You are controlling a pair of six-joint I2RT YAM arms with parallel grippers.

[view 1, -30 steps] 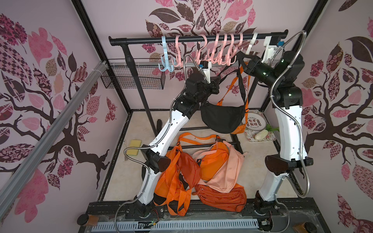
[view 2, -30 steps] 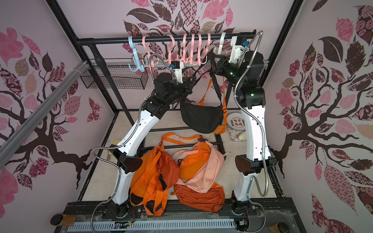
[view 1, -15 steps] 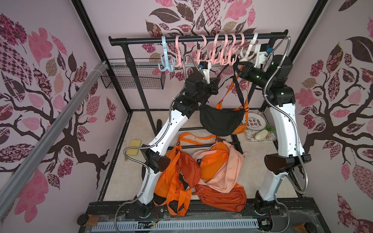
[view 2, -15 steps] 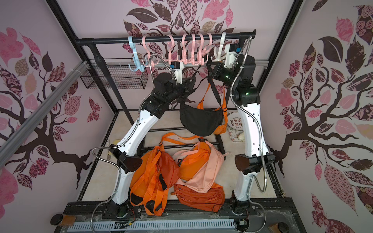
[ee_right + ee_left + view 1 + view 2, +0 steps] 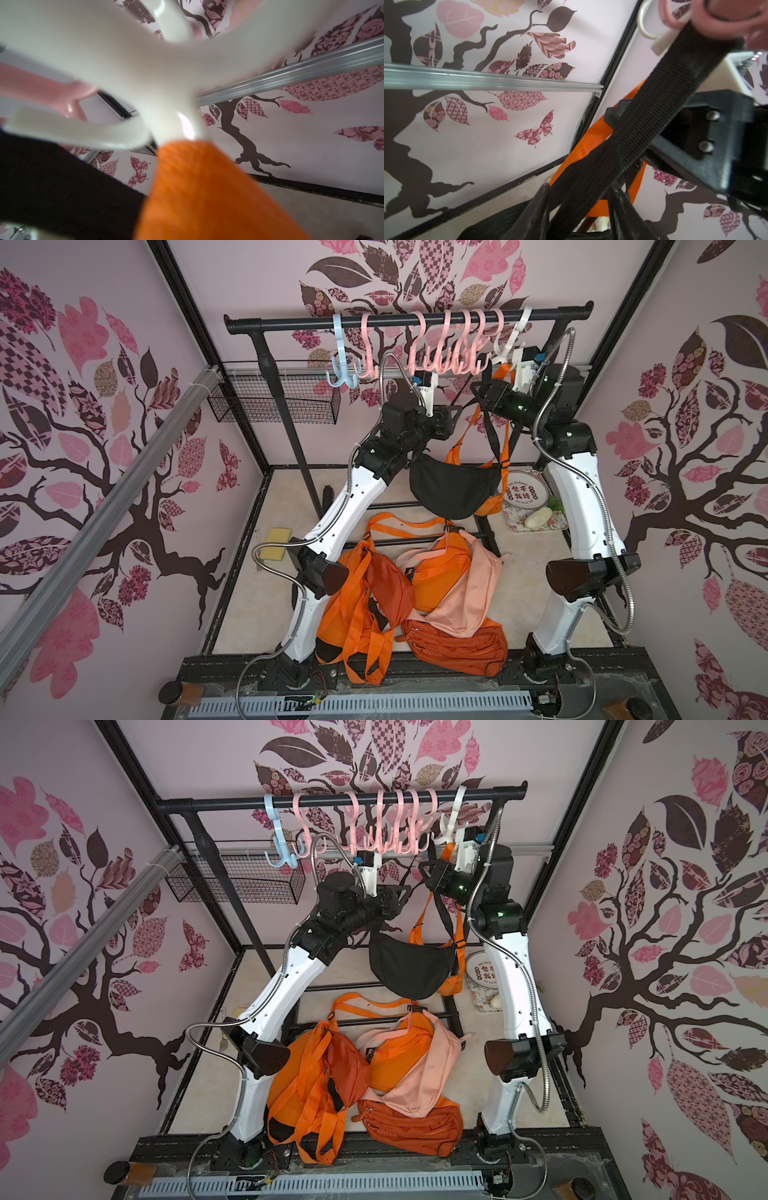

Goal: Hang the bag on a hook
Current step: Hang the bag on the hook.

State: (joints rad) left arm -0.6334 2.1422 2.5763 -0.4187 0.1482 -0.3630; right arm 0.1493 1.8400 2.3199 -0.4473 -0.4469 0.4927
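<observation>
The left gripper has its fingers spread apart, with the black strap running between them up to a blurred pink hook. The bag is a black crescent pouch hanging in the air between the arms, below the rail and in front of an orange bag. The right gripper is at the strap. Whether it is wide or narrow, I cannot tell.

The right gripper is brought lower beneath the black rail and nearer the left gripper, whose jaws are now parted around the black strap. The black bag is hung slightly lower.
</observation>
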